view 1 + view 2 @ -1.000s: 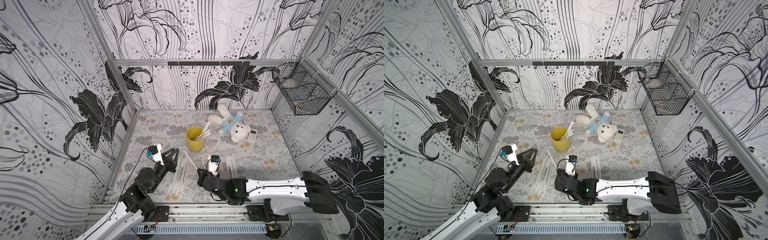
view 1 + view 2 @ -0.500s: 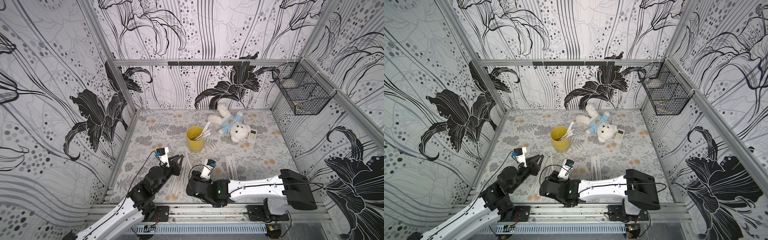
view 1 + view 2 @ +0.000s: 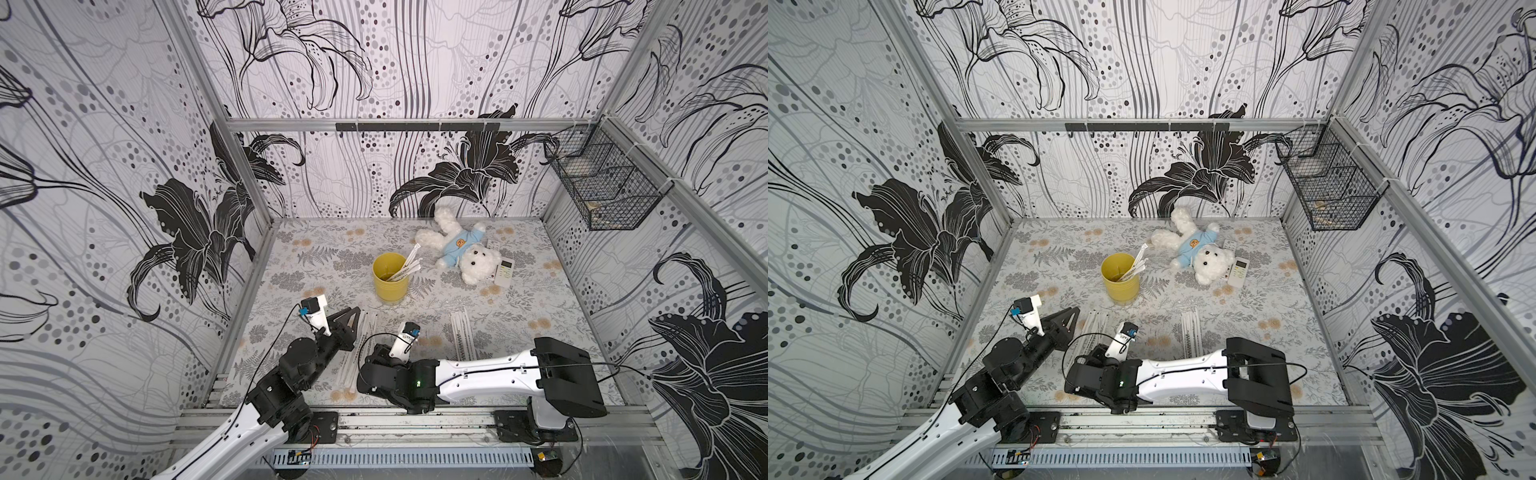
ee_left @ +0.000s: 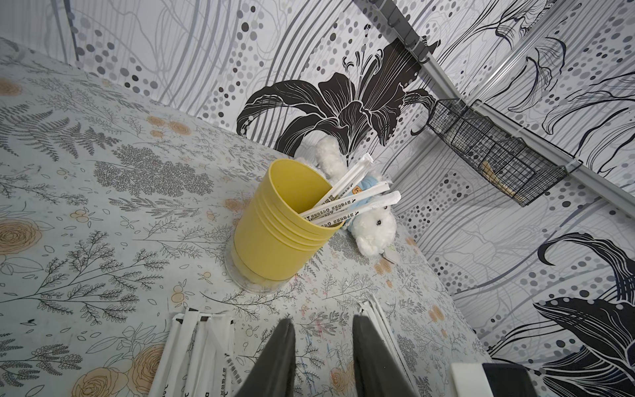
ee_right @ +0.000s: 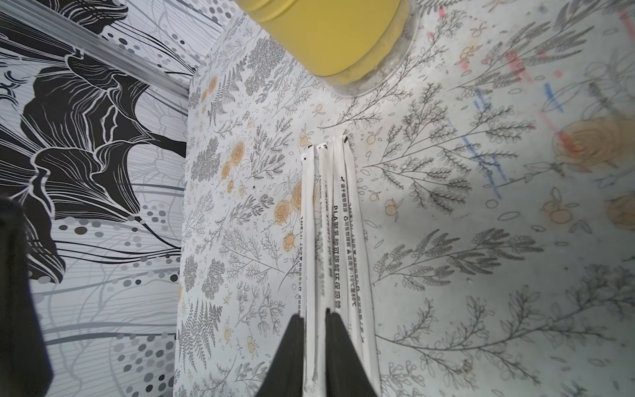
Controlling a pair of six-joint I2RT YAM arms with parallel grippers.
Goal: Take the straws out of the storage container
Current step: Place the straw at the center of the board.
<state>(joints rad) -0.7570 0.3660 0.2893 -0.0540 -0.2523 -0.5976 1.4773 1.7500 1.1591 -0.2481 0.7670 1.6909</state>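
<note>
fingers of the left gripper are seen spread apart with nothing between them, held high over the table and aimed toward the storage container. just beside them a row of straws is laid flat on the table. over the near end of that row the right gripper is set, its fingers standing close on either side of one straw; whether that straw is pinched or merely straddled cannot be told. the step in hand is judged to be the setting down of a straw in the row.

further right the storage container is seen upright near the middle of the table, with a few leaning straws resting on its rim (their tips pointing toward the teddy bear), so the task is judged unfinished. a second row is laid further right, well apart from the first.

for the next move, the straw must be let go cleanly. one gripper must then be raised above the rim and closed on a single leaning straw near its top. that straw should be drawn out along its slant so the container is not tipped.
</note>
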